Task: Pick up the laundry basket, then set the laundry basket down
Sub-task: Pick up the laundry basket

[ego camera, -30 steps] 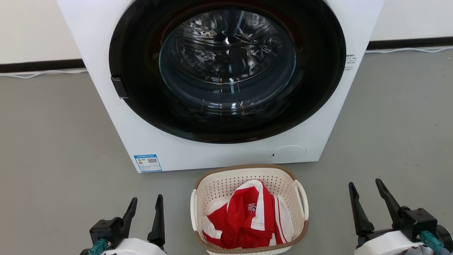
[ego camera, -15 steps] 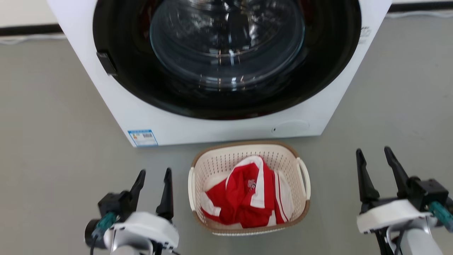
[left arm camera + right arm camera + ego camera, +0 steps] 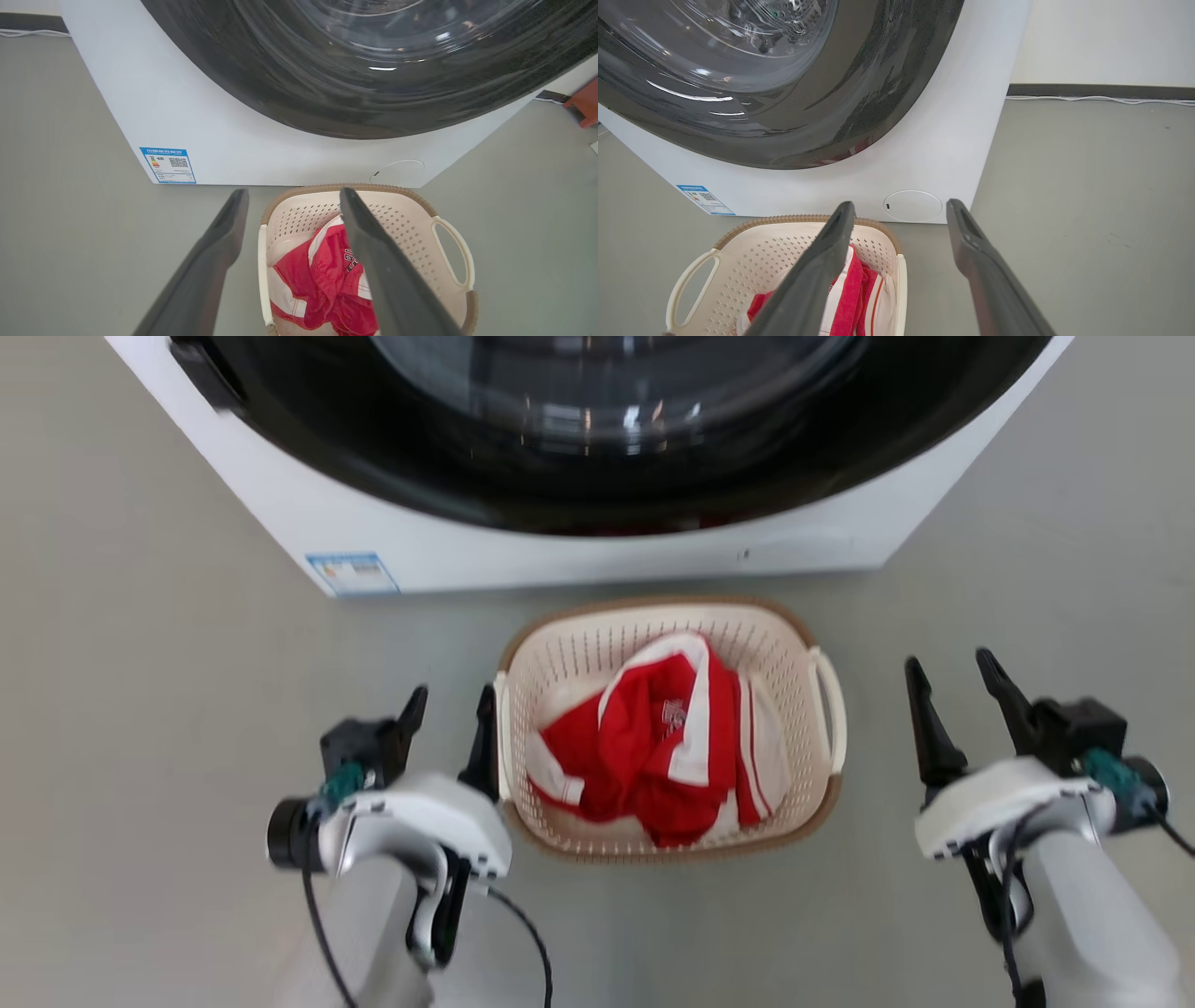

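So the washer (image 3: 560, 555) is looming at the back, and the laundry basket (image 3: 672, 608) is sitting on the floor (image 3: 140, 709) right in front of it. Both hands are hanging open, with the left hand (image 3: 454, 695) just beside the left handle (image 3: 503, 747) and the right hand (image 3: 948, 661) farther out. I'm guessing it's lining up the pickup, so next they're needing to close in on the handles.

The blue label (image 3: 168, 165) on the washer (image 3: 140, 102) is unreadable.
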`<state>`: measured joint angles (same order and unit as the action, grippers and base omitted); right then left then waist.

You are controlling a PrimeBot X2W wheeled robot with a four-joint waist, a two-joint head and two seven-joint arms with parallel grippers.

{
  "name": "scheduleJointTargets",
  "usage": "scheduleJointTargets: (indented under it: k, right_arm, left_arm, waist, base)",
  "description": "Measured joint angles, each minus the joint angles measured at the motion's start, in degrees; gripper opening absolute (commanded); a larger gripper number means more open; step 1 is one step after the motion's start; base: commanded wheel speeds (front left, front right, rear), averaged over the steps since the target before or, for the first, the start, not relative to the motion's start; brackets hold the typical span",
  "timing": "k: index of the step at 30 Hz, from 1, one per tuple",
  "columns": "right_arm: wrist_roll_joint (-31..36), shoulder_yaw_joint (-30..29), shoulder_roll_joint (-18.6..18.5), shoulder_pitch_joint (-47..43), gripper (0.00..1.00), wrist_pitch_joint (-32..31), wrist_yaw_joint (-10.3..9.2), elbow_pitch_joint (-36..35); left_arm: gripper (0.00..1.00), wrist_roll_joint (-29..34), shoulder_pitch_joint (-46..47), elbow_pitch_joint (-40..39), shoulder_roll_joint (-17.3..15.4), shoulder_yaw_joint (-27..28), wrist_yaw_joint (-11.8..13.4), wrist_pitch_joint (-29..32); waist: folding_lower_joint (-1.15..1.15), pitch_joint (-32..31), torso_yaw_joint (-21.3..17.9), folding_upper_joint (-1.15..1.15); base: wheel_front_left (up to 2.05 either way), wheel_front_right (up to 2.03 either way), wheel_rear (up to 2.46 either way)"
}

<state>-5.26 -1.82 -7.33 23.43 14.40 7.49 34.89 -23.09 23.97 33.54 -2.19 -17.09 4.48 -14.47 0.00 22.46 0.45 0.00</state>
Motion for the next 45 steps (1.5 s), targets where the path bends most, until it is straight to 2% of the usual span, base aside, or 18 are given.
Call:
scheduleJointTargets:
  k: [9,19,40,45]
  right_arm:
    - [-2.01,3.03,-1.93,8.57,1.0,0.0,0.0,8.35]
    - [-2.96,3.53,-2.75,13.4,1.0,0.0,0.0,11.45]
    - [-3.05,3.77,-2.82,15.94,1.0,0.0,0.0,11.54]
    - [-3.11,3.99,-3.52,19.2,1.0,0.01,0.0,11.21]
  left_arm:
    - [1.0,-5.58,10.61,7.82,0.19,-6.05,2.24,-0.15]
    - [1.0,-8.8,16.9,9.38,0.24,-9.95,4.44,-0.16]
    - [1.0,-9.2,21.97,13.1,0.3,-10.56,6.17,-0.16]
    - [1.0,-9.22,24.23,13.58,0.33,-10.78,6.56,-0.16]
  waist:
    - [0.0,9.18,0.23,0.0]
    - [0.0,17.06,0.26,0.0]
    - [0.0,24.04,-0.16,0.0]
    - [0.0,27.4,0.49,0.0]
  base:
    - [0.0,0.0,0.0]
    - [0.0,0.0,0.0]
    - [0.0,0.0,0.0]
    - [0.0,0.0,0.0]
